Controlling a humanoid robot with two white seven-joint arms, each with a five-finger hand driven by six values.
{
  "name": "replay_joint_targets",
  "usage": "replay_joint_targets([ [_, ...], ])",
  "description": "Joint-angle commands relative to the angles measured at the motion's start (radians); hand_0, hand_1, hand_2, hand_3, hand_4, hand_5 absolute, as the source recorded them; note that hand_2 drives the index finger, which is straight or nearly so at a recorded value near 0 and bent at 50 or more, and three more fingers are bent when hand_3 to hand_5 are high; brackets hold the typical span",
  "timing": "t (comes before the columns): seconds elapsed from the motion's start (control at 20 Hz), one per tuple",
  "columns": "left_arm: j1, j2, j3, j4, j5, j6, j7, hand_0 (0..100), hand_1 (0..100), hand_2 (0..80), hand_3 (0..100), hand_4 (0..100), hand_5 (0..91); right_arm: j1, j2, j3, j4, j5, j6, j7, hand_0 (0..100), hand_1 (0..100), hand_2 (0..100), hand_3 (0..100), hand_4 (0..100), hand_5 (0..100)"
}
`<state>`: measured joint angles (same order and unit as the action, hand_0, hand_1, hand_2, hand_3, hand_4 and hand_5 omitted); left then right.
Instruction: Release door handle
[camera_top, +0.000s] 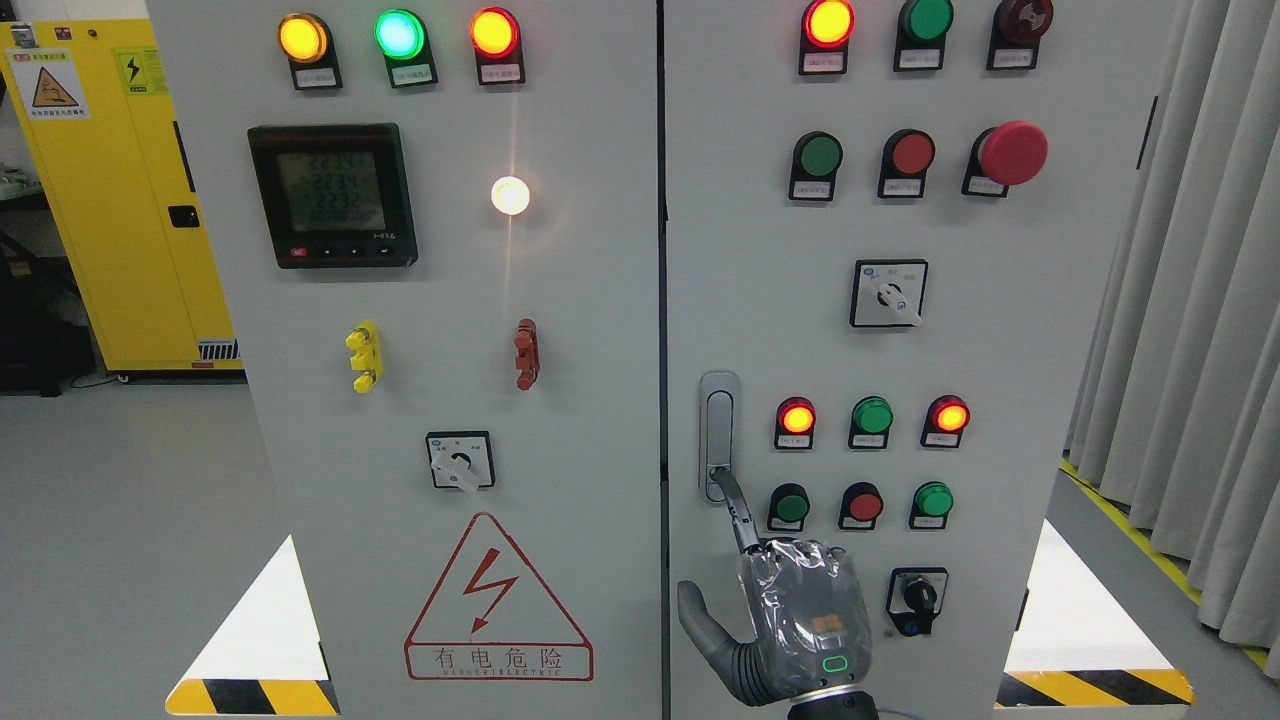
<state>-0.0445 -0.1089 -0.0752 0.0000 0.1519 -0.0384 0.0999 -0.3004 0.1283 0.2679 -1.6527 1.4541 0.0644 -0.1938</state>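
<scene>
A yellow cabinet (120, 190) was seen at the far left, standing on the floor behind a grey electrical panel. On the panel's left door (450, 360), three lit lamps, yellow, green and red, were lined along the top, above a black digital meter (332, 195) and a glowing white lamp (510, 195). Lower down, a yellow terminal and a red one were mounted side by side, with a rotary switch (460, 461) beneath them and a red triangular warning sign (497, 600) near the bottom.

On the right door (1060, 330), just past the centre seam, the door handle (718, 436) was set upright in its recessed plate. One robot hand (790, 620) was raised from the bottom edge right of the middle, so it was taken as the right one. Its index finger (735, 510) was stretched up and its tip appeared to touch the lower end of the handle; the thumb was spread to the left and the other fingers were hidden behind the back of the hand. Nothing was gripped.

Further right, rows of red and green push buttons and lamps were seen, with a large red mushroom button (1012, 153) near the top and a key switch (917, 600) low down. Grey curtains (1200, 300) were hung at the far right.
</scene>
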Motion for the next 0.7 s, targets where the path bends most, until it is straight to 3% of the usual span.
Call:
replay_joint_targets([
  [0.0, 0.0, 0.0, 0.0, -0.012, 0.0, 0.0, 0.0, 12, 56, 0.0, 0, 0, 0.0, 0.003, -0.001, 0.004, 0.001, -0.001, -0.001, 0.001, 45, 36, 0, 100, 100, 100],
  [0.65, 0.0, 0.0, 0.0, -0.012, 0.0, 0.0, 0.0, 12, 56, 0.0, 0, 0, 0.0, 0.003, -0.001, 0.004, 0.002, 0.0, 0.003, 0.002, 45, 37, 0, 100, 100, 100],
])
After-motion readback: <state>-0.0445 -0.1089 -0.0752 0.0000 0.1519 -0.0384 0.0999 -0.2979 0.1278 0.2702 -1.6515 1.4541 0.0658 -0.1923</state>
